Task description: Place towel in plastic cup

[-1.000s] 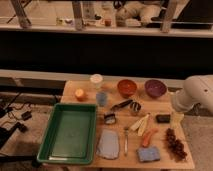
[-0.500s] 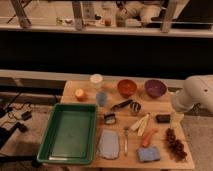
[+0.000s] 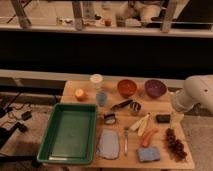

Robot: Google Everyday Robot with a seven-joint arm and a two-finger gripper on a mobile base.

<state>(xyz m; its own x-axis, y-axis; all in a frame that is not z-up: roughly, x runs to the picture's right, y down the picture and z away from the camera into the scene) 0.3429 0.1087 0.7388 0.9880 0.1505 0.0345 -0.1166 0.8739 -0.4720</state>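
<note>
The towel point(image 3: 108, 144) lies flat near the table's front edge, a limp grey-blue cloth just right of the green tray. The plastic cup point(image 3: 101, 98) stands upright behind the tray's far right corner, a blue-grey tumbler in front of the white cup point(image 3: 96, 80). My white arm point(image 3: 196, 94) comes in at the table's right edge. Its gripper point(image 3: 175, 119) hangs well above the table beside a small black object point(image 3: 162, 118), open and holding nothing, far right of both towel and cup.
The green tray point(image 3: 70, 132) fills the table's left. An orange round thing point(image 3: 80, 94), an orange bowl point(image 3: 127, 87) and a purple bowl point(image 3: 155, 88) stand at the back. A blue sponge point(image 3: 149, 154), a carrot, a banana, utensils and a dark cluster lie front right.
</note>
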